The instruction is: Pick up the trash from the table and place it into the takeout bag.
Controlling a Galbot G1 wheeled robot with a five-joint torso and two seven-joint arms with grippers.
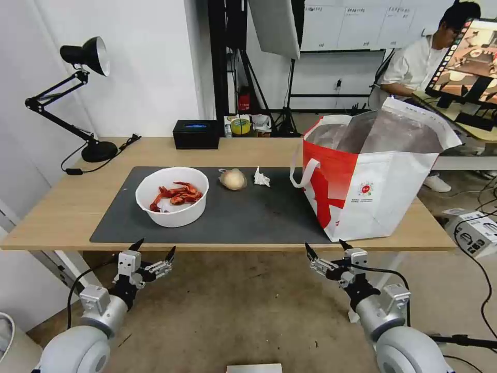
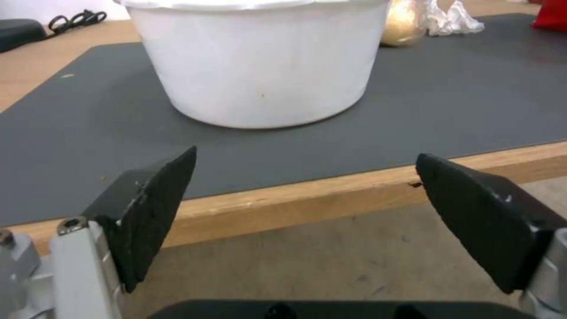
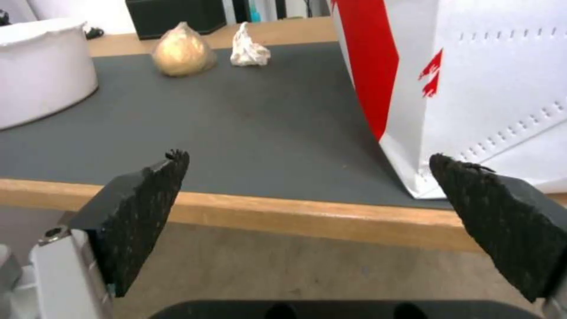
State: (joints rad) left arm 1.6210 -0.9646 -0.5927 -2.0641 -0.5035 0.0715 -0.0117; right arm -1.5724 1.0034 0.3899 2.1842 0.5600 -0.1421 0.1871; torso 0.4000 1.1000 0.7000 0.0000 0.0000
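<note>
Table (image 1: pixel 72 207): I see wood, grey mat (image 1: pixel 248 217)
Bag (image 1: pixel 383 191): round logo, text unreadable
Left gripper (image 1: pixel 153 249), right gripper (image 1: pixel 328 249): fingers spread, below table edge

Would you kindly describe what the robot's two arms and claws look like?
Both arms are smooth, rounded silver-grey tubes ending in grey metal wrist blocks with black joints. A black cable loops along each forearm. The left claw and right claw each carry two pointed black fingers on pale metal brackets; up close the finger pads are wedge-shaped with a rough, textured black surface.
</note>
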